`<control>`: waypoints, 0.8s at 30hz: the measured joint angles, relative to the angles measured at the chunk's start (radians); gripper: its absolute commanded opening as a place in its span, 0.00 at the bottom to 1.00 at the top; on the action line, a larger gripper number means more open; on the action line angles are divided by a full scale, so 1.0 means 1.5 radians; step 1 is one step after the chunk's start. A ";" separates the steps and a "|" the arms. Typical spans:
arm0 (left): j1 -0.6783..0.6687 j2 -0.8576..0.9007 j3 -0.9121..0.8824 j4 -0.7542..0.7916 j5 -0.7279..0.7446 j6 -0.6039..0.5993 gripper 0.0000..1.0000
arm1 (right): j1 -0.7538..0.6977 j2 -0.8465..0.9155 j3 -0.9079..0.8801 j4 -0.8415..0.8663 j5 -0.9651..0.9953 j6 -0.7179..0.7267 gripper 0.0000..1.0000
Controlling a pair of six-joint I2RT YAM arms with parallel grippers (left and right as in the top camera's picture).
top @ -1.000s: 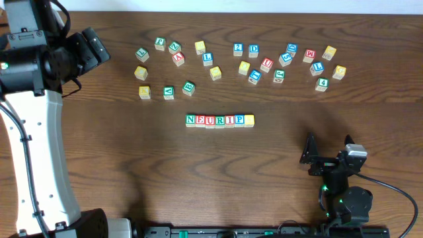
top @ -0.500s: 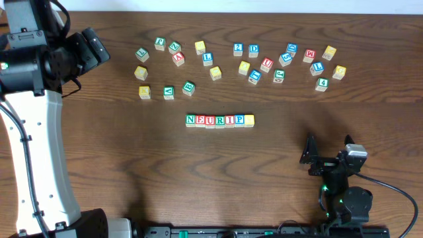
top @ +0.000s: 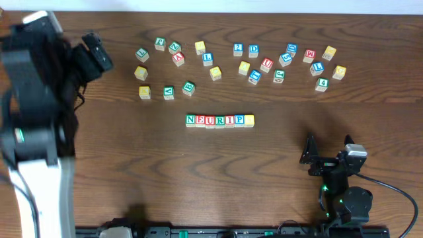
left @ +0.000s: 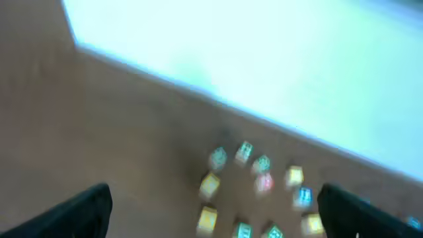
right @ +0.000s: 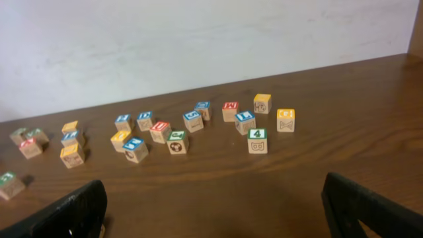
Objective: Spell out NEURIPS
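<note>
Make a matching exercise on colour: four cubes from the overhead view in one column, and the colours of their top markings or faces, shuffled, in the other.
Column one:
1. cube marked 2
2. cube marked M
3. cube marked 4
4. cube after the P in the row

Column two:
A. yellow
B. green
C. blue
D. red

Pairs: 1-C, 2-D, 3-B, 4-A
</note>
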 measured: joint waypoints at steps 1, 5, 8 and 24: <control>0.000 -0.042 -0.058 0.050 -0.001 0.004 0.97 | 0.000 0.000 0.000 0.000 0.000 0.000 0.99; 0.000 -0.165 -0.248 0.193 -0.001 0.016 0.98 | 0.000 0.000 0.000 0.000 0.000 0.000 0.99; 0.000 -0.252 -0.398 0.275 -0.001 0.018 0.98 | 0.000 0.000 0.000 0.000 0.000 0.000 0.99; 0.000 -0.605 -0.856 0.470 -0.001 0.020 0.98 | 0.000 0.000 0.000 0.000 0.000 0.000 0.99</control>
